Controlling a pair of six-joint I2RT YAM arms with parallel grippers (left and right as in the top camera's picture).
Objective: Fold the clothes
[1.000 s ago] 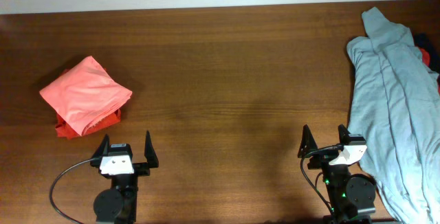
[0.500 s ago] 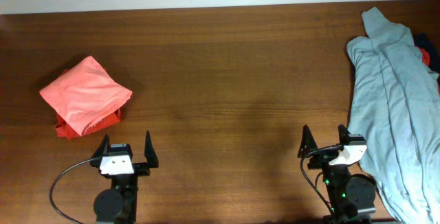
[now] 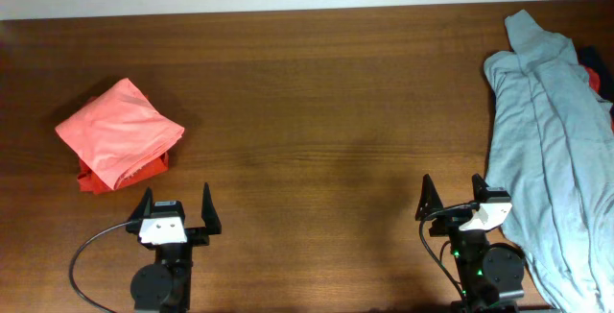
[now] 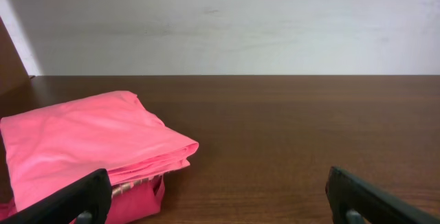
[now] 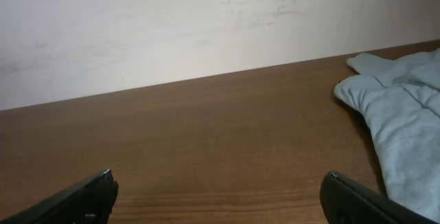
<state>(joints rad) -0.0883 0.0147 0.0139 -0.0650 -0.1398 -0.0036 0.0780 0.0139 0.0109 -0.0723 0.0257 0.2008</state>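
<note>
The salmon-pink top (image 3: 120, 131) lies folded in a compact bundle at the left of the table. It also shows in the left wrist view (image 4: 82, 138), ahead and to the left of the fingers. My left gripper (image 3: 176, 200) is open and empty at the near edge, just below and right of the bundle; in its own view (image 4: 218, 174) only bare wood lies between the fingers. My right gripper (image 3: 451, 193) is open and empty at the near right, and its own view (image 5: 218, 176) shows bare table between its fingers.
A darker red garment (image 3: 91, 180) sticks out from under the pink bundle, also seen in the left wrist view (image 4: 141, 198). A pale grey-blue garment (image 3: 547, 131) lies spread along the right side, beside the right gripper (image 5: 405, 107). The wooden table (image 3: 326, 111) ends at a white wall.
</note>
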